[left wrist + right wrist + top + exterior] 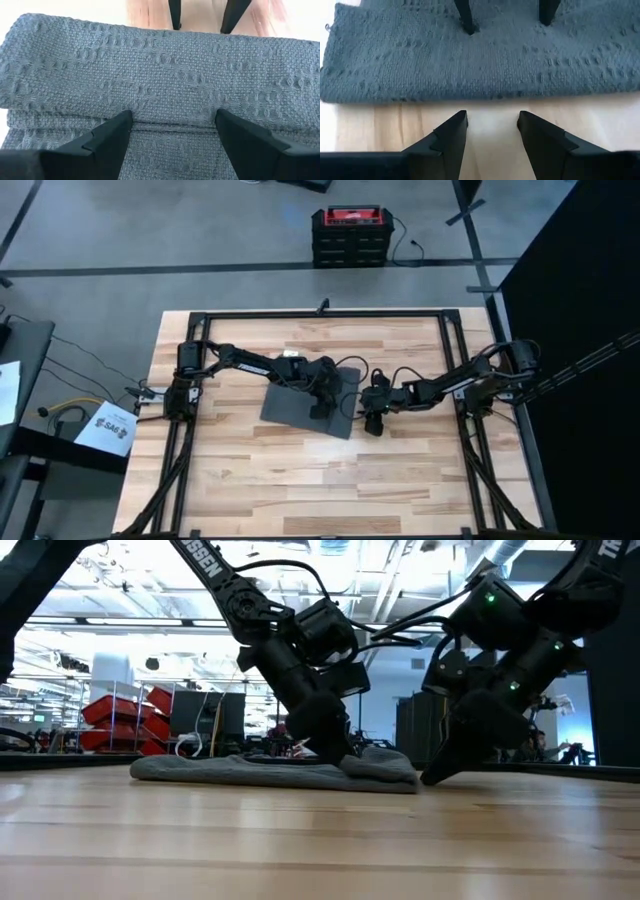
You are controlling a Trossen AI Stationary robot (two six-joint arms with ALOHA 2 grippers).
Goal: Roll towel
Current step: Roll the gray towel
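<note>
The dark grey towel (295,405) lies flat on the wooden table (300,480), a little behind its middle. Its right end is folded over into a thicker band (160,70), which shows as a hump in the low view (385,762). My left gripper (172,120) is open, with its fingertips down on the towel just left of that band. My right gripper (491,117) is open and low over the bare wood, right beside the towel's right edge (470,95). A narrow strip of table shows between its fingertips and the cloth. My left gripper presses both open fingertips (120,122) down on the towel's top, at the inner edge of the folded-over band (170,125) near the right end. The fingers slant down from the upper left, spread along the fold line. The cloth dents under them (469,27) and lies on the table.
A red and black toolbox (348,235) stands on the floor beyond the table's far edge. Black frame rails (320,313) run round the table. Bare wood lies in front of the towel toward the near edge.
</note>
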